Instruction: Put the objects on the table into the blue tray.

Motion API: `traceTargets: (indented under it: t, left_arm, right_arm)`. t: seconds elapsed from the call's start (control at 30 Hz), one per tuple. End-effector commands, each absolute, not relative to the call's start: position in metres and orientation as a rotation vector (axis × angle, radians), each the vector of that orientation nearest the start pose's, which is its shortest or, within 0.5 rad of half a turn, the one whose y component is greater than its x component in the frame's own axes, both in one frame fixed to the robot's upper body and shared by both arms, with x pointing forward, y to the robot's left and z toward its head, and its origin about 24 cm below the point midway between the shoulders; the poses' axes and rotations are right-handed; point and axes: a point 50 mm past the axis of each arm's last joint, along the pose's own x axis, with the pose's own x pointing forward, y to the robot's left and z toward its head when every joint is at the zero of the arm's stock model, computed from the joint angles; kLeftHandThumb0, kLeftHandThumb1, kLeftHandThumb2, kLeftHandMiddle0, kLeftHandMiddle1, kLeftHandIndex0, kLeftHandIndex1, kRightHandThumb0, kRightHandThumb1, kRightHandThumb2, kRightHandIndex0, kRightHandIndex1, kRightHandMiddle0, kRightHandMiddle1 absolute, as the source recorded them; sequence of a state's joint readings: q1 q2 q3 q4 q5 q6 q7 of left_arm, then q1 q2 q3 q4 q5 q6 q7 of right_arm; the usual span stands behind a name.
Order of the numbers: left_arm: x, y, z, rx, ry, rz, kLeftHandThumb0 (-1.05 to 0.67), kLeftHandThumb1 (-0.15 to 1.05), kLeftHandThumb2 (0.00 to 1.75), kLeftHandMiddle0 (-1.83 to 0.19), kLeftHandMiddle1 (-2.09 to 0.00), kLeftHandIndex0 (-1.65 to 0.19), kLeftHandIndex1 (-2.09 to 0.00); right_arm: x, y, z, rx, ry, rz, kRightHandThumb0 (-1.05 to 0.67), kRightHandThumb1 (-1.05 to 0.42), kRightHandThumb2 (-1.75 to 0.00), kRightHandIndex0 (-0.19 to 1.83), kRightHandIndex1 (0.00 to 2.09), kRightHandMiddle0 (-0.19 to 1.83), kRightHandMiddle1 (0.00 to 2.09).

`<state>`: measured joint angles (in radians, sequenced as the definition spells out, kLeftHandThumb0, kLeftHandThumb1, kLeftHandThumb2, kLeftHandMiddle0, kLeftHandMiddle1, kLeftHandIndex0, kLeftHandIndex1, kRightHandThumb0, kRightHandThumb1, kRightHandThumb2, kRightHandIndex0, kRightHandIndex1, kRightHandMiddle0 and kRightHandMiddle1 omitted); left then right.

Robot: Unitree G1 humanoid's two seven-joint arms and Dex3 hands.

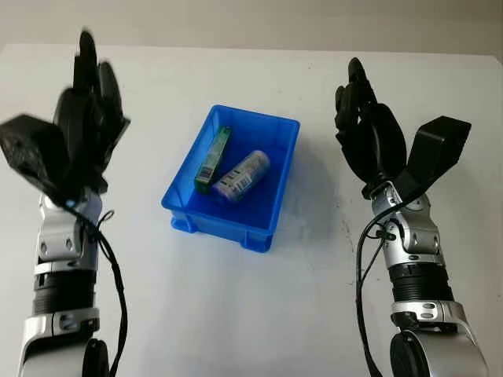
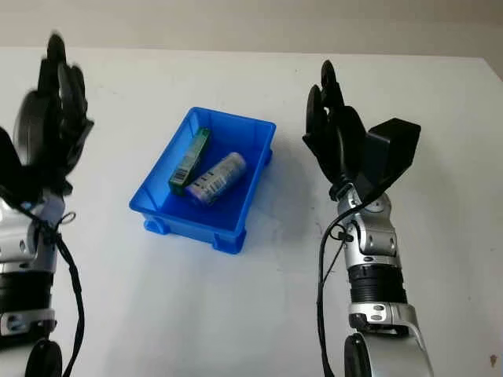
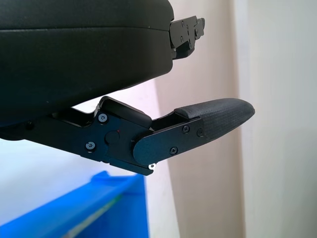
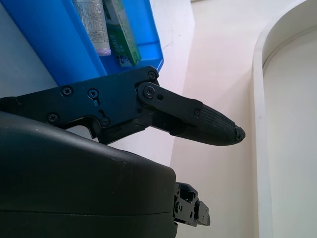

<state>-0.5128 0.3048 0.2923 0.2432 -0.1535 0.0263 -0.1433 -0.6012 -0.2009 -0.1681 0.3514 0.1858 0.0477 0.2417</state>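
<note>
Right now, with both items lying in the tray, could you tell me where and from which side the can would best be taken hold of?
Probably from above, across its middle. The can lies on its side in the tray, its long axis running diagonally, with the green box close on one flank. Fingers should straddle the round body; the tray walls block a side approach.
</note>
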Motion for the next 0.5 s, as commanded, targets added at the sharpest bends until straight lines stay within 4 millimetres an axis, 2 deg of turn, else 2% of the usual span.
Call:
traceTargets:
  t: [0.0, 0.17, 0.47]
  left_arm:
    - [0.332, 0.244, 0.154, 0.047, -0.304, 0.089, -0.79, 1.05, 0.74, 0.19, 0.0, 0.19, 0.0]
    - [0.329, 0.239, 0.145, 0.046, -0.305, 0.088, -0.8, 1.05, 0.75, 0.19, 0.0, 0.19, 0.0]
    - [0.326, 0.234, 0.144, 0.059, -0.314, 0.06, -0.79, 1.05, 0.75, 0.19, 0.0, 0.19, 0.0]
  right_arm:
    - [0.356, -0.182, 0.151, 0.011, -0.245, 0.177, -0.78, -1.05, -0.76, -0.19, 0.0, -0.19, 0.0]
    - [0.357, -0.181, 0.149, 0.015, -0.239, 0.176, -0.78, -1.05, -0.77, -0.19, 0.0, -0.19, 0.0]
    - [0.355, -0.18, 0.146, 0.02, -0.24, 0.185, -0.76, -1.05, -0.77, -0.19, 0.0, -0.19, 0.0]
